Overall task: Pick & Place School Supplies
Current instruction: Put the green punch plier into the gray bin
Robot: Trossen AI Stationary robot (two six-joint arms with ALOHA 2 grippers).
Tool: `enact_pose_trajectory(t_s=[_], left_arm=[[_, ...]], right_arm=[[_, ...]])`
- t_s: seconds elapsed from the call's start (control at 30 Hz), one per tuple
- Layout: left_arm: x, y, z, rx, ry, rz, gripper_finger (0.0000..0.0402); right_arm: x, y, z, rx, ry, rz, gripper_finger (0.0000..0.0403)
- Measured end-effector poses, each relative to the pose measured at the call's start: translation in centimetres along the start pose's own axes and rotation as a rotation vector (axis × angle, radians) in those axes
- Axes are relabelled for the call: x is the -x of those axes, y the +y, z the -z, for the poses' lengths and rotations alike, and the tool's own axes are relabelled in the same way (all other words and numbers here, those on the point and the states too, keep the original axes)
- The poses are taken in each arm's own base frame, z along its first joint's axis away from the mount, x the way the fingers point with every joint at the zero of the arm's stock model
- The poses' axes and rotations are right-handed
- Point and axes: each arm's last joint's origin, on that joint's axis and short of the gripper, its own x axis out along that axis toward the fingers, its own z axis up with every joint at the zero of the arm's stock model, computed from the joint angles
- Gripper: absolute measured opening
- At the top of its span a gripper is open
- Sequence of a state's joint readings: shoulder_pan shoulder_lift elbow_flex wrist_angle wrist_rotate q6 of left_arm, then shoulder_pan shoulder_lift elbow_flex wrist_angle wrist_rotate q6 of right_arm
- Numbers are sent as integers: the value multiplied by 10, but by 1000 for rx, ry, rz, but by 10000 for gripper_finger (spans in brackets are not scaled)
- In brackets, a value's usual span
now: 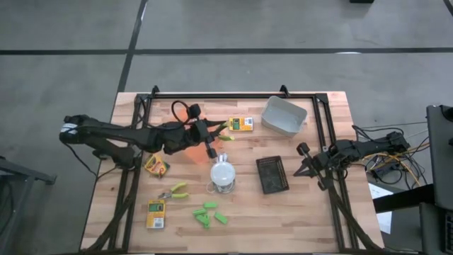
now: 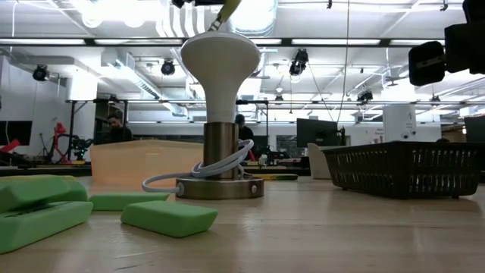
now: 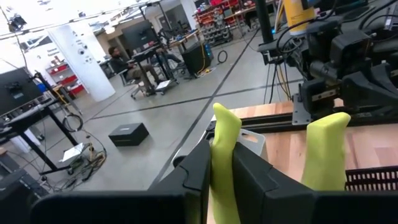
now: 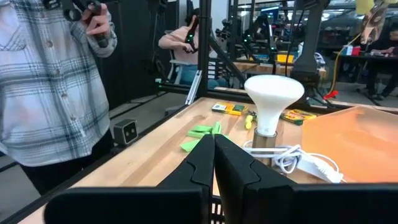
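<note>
Sitting farthest left of the lamp: a printed box and a crayon-type printed box, both lying flat on the desk, well apart from either claw.
Spare tool: a second little tool with yellow-green handles lies left of the white domed lamp, untouched.
Green chunks: a loose bunch just below the lamp in the high view, slightly to its left.
Left claw: the left claw hangs just above the lamp in the high view, and it's pinching the held tool. The left wrist view shows one yellow-green handle squeezed between the fingers, with the other handle standing free beside it.
Long axis: the handles poke out past the fingertips, pointing roughly right, toward the third printed box.
Key relation: the orange tray sits directly under the left claw, on the lamp's upper-left. My guess is that if that's the drop spot, it's basically a straight lower-and-let-go. The grey tray is farther right, past the printed box, so going there means carrying it across.
Black tray: the black tray is just right of the lamp.
Right claw: the right claw is parked right of the black tray, fingers pressed together with nothing in them.
Nearer arm: the left one, easily, since it already has the tool. The right looks like it's just waiting.
</note>
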State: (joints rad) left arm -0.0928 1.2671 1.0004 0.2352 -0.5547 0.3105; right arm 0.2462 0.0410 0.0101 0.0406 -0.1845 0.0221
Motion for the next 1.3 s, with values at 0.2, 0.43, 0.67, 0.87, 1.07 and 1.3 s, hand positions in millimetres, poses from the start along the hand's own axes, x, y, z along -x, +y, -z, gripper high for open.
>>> enact_pose_trajectory(t_s=[0.2, 0.43, 0.67, 0.87, 1.07, 1.3], left_arm=[[-1, 1, 0, 19, 2, -4, 49], [-1, 1, 1, 22, 2, -5, 49], [-1, 1, 2, 19, 10, -4, 49], [-1, 1, 4, 8, 26, 1, 49], [-2, 3, 4, 5, 29, -6, 49], [-2, 2, 5, 4, 35, -4, 49]], right_arm=[[0, 0, 0, -1, 1, 5, 8], [0, 0, 0, -4, 1, 4, 8], [0, 0, 0, -4, 2, 4, 8], [0, 0, 0, 3, 2, 3, 8], [0, 0, 0, -33, 3, 1, 8], [1, -6, -9, -85, -111, 189, 8]])
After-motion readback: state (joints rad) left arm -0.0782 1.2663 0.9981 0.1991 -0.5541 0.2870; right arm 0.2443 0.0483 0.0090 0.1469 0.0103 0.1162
